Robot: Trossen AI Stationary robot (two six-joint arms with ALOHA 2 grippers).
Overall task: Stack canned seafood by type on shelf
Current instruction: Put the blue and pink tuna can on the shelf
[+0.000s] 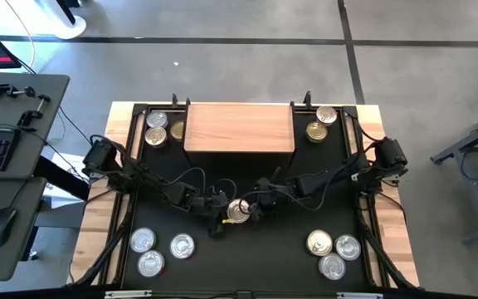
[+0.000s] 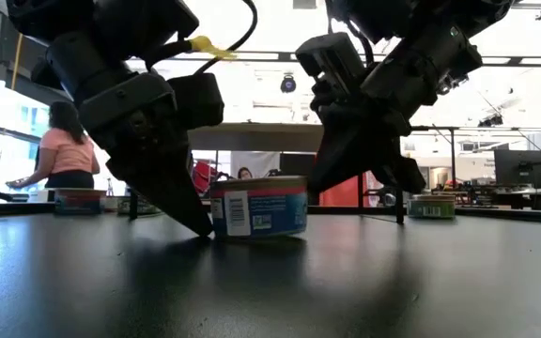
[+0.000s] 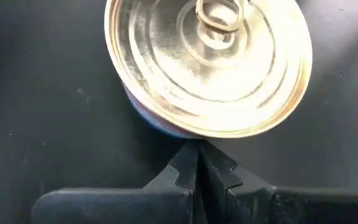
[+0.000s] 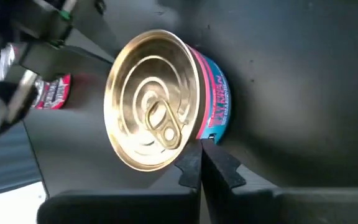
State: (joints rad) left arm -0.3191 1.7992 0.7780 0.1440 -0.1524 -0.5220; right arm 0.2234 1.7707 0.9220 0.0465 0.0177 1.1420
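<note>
Both grippers down at mid-mat, fingers pressed together on each, gripping nothing. Left gripper (image 1: 216,205) tips closed right against the side of the blue-labelled can (image 1: 238,210); right gripper (image 1: 259,208) closed just beside the same can on its other flank. Big black mat (image 1: 247,257) underneath it all. Light wooden shelf (image 1: 239,126) at the far edge, top bare. Three tins (image 1: 163,129) left of the shelf, two tins (image 1: 321,123) right of it. Three silver cans (image 1: 155,248) at the near left corner, three more (image 1: 333,251) at the near right. Gold lid with ring pull (image 4: 164,125) facing up on the centre can, standing flat on the mat.
</note>
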